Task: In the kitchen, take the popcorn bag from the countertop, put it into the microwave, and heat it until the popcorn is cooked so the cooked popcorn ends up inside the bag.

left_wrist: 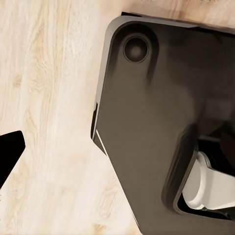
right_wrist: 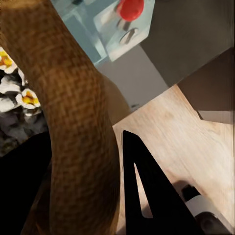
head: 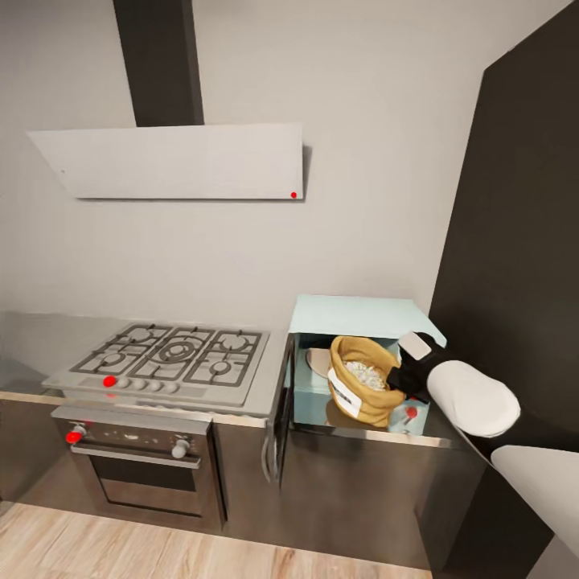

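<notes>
Item: popcorn bag (head: 363, 392), popped contents, rim clamped by right gripper (head: 400, 378) at its 3 o'clock, before open microwave (head: 354, 318). Handling: keep upright, clear doorframe. Left gripper's state: cannot tell.

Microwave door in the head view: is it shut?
No. The microwave door hangs swung open to the side, and the popcorn bag sits tilted at the open front, held by the right gripper.
</notes>
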Controlling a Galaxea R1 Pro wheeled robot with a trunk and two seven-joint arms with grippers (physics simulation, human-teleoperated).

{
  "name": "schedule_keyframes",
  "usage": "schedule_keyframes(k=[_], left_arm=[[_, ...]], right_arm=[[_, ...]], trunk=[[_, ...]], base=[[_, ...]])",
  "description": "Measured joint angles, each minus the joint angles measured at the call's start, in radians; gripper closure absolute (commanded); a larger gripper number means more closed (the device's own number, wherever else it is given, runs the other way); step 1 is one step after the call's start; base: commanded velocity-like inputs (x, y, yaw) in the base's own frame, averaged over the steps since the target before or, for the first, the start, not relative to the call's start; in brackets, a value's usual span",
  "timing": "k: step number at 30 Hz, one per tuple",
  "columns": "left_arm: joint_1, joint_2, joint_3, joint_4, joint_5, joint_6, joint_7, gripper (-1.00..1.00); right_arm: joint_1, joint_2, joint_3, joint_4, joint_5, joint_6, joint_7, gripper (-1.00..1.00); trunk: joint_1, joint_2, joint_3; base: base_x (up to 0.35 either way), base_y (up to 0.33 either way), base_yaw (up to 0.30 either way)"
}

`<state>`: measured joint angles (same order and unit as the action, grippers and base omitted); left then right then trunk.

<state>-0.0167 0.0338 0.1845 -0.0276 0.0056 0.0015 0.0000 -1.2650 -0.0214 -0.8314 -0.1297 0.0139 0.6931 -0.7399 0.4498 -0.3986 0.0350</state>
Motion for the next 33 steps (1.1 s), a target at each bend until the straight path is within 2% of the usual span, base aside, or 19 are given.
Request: schedule_keyframes(k=[4, 18, 28, 33], left_arm=[[0.0, 0.0, 0.0, 0.0, 0.0, 0.0, 0.0, -1.0], [0.0, -0.001, 0.0, 0.001, 0.0, 0.0, 0.0, -1.0], [0.0, -0.002, 0.0, 0.001, 0.0, 0.0, 0.0, -1.0], [0.0, -0.002, 0.0, 0.001, 0.0, 0.0, 0.0, -1.0]], right_arm=[[-0.003, 0.0, -0.015, -0.002, 0.003, -0.007, -0.023, 1.0], [-0.003, 0.0, -0.028, -0.002, -0.014, -0.019, -0.048, 1.0], [-0.003, 0.0, -0.031, -0.003, -0.01, -0.019, -0.049, 1.0], [-0.003, 0.0, -0.031, -0.003, -0.01, -0.019, -0.049, 1.0]], trunk=[[0.0, 0.0, 0.0], [0.0, -0.001, 0.0], [0.0, -0.001, 0.0], [-0.001, -0.001, 0.0]], base=[[0.03, 0.084, 0.0], [0.003, 0.003, 0.0], [0.111, 0.086, 0.0], [0.264, 0.143, 0.0]])
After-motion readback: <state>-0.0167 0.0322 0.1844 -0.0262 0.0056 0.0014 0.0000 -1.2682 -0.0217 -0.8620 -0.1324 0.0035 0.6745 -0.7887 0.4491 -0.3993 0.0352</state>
